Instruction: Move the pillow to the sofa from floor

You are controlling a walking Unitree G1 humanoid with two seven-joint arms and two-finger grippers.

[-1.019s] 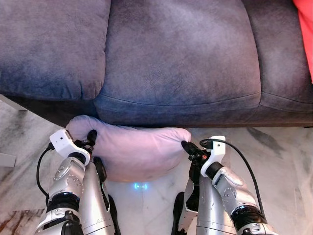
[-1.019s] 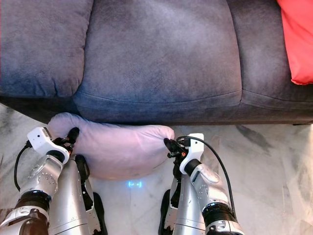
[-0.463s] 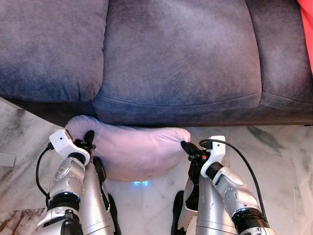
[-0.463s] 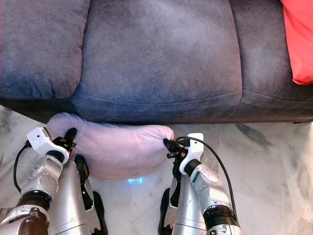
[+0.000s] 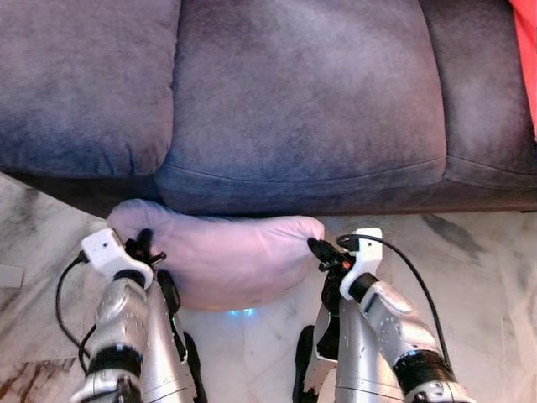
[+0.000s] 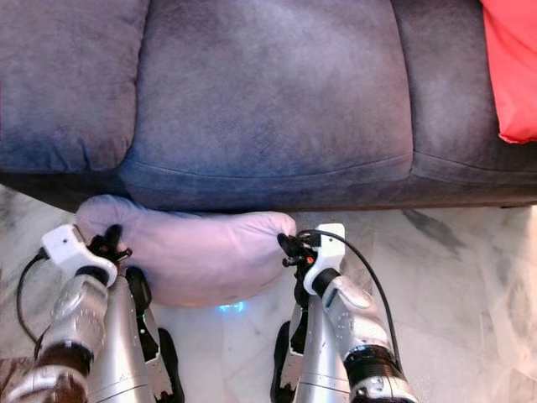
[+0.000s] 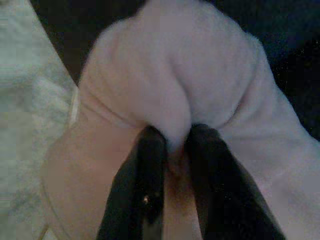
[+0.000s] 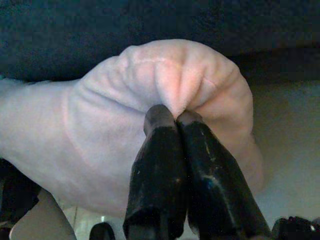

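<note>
A pale pink pillow [image 5: 226, 256] hangs just above the marble floor, pressed against the front of the dark grey sofa [image 5: 302, 101]. My left gripper [image 5: 143, 242] is shut on the pillow's left end; the left wrist view shows a fold of pillow fabric [image 7: 172, 100] pinched between the black fingers [image 7: 150, 175]. At the pillow's right end my right gripper [image 5: 314, 248] is shut on a bunched corner [image 8: 175, 85], its fingers [image 8: 160, 150] pressed together.
The sofa seat cushions span the whole upper half of the eye views. A red cushion [image 6: 510, 67] lies on the sofa's right end. Marble floor [image 5: 478, 277] stretches to the right. My own legs [image 5: 336, 361] stand below the pillow.
The picture has shifted only slightly. Both grippers keep their hold on the pillow, and the left arm has edged a little to the left and lower.
</note>
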